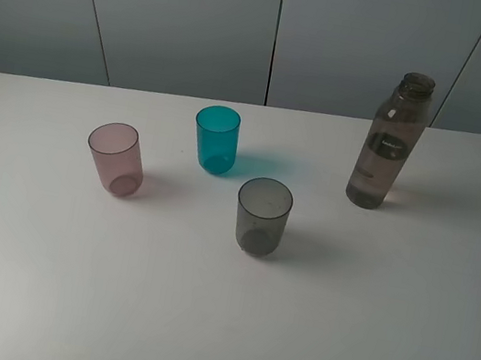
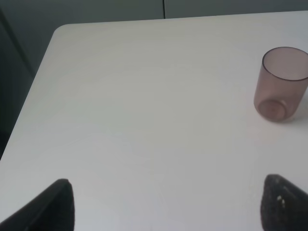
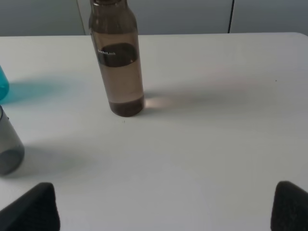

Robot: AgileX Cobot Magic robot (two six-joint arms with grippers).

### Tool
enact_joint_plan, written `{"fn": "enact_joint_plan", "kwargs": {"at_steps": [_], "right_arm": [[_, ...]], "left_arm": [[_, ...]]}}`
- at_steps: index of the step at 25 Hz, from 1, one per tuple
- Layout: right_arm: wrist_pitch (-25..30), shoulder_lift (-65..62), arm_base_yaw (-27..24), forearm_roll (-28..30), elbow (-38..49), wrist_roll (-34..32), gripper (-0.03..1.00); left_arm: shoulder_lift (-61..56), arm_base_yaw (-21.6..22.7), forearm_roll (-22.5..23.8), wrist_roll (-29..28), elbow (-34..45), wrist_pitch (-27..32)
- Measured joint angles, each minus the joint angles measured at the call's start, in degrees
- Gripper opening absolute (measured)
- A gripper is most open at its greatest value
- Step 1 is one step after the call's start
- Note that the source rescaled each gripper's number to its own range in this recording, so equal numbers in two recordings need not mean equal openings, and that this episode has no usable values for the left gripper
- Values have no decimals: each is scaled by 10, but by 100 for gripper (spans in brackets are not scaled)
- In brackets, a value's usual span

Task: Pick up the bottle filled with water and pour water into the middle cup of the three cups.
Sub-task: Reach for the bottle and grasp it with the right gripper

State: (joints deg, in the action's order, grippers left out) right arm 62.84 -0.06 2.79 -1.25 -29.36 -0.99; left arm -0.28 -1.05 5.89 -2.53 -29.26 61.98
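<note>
Exterior high: tall smoky translucent bottle [image 1: 388,145]

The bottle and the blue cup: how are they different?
The bottle is much taller than the blue cup. The bottle is smoky grey-brown; the blue cup is teal. The bottle narrows to a neck and has a dark label; the blue cup is plain and wide-mouthed. Both are see-through and stand upright on the table.

Gripper [image 2: 168,207] hovers with fingertips [image 2: 57,207] spread wide, bare table [image 2: 144,96] between them; pink cup [image 2: 281,84] stands upright ahead, beyond one fingertip.
</note>
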Motion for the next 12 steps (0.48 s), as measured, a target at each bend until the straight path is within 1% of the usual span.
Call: {"fn": "enact_joint_plan", "kwargs": {"at_steps": [12], "right_arm": [[0,0,0,0,0,1,84]], "left_arm": [[0,0,0,0,0,0]]}}
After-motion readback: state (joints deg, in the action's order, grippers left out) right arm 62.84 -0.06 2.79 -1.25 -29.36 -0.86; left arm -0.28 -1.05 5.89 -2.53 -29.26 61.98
